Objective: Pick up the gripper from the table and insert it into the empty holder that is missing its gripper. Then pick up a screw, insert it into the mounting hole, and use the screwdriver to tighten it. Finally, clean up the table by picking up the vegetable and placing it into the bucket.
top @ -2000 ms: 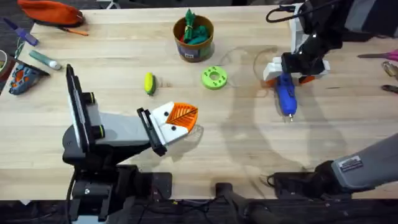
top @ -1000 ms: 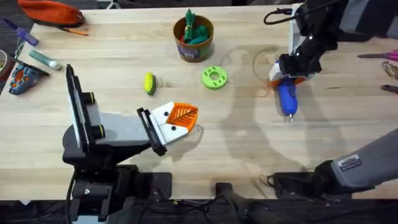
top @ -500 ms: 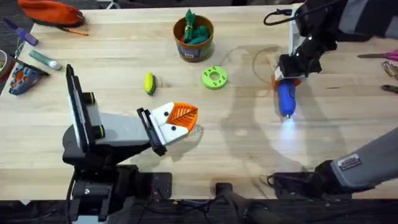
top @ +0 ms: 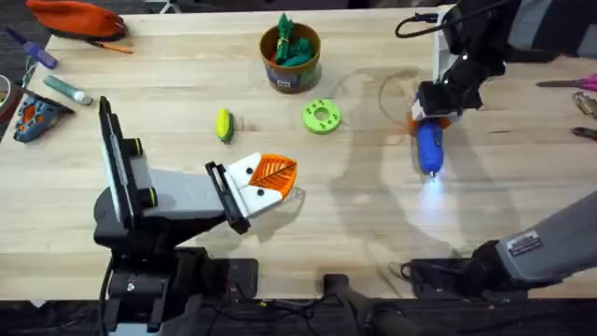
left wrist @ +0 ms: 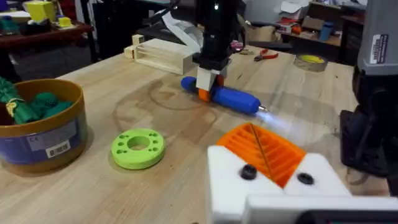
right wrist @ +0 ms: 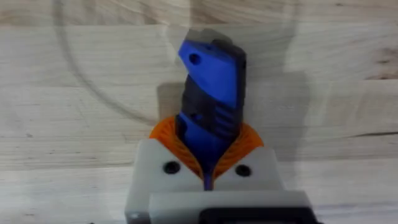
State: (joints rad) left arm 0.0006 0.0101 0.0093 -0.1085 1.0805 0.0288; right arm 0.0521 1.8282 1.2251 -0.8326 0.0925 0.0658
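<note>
My right gripper (top: 435, 110) is shut on the rear of the blue screwdriver (top: 429, 145), which lies on the table with its bit toward the front and its light glowing. In the right wrist view, orange pads (right wrist: 168, 134) clamp the screwdriver (right wrist: 211, 93). My left gripper (top: 272, 174) rests low at front centre, shut and holding nothing. Its orange ribbed gripper pads (left wrist: 264, 148) sit in the white holders (left wrist: 277, 186), each showing a dark spot (left wrist: 249, 172). The yellow-green vegetable (top: 224, 124) lies left of centre. The bucket (top: 290, 58) stands at the back. The screw is out of view.
A green disc with holes (top: 321, 117) lies between the vegetable and the screwdriver. Green leafy toys (top: 297, 47) fill the bucket. An orange pouch (top: 75, 17) and pens (top: 65, 89) sit at the far left, tools (top: 583, 89) at the right edge. Behind the screwdriver stands a wooden box (left wrist: 163, 55).
The right gripper's fingers, spread around the screwdriver two seconds ago, have shut on it. The screwdriver's light has come on, casting a glow on the table. The left arm has not moved.
</note>
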